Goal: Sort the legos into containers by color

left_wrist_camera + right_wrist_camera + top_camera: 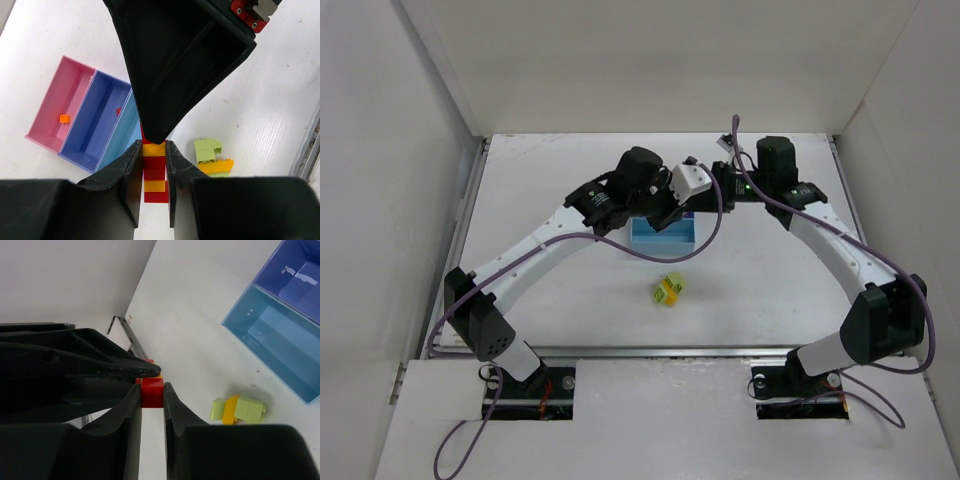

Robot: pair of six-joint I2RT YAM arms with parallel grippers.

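Note:
My left gripper [153, 145] is shut on a stack of red and yellow legos [155, 172], held above the table. My right gripper [151, 387] is shut on the red brick [151, 391] at the far end of that same stack, its fingers meeting the left ones tip to tip. The tray has a pink bin [50, 95] holding a tiny orange brick [64, 118], a dark blue bin [95, 125] with a small red piece [118, 111], and a light blue bin [122, 135]. In the top view both grippers hang over the tray [665, 238].
A lime-green and yellow lego cluster [212, 157] lies on the table beside the tray; it also shows in the right wrist view [239, 409] and the top view [668, 290]. White walls enclose the table on three sides.

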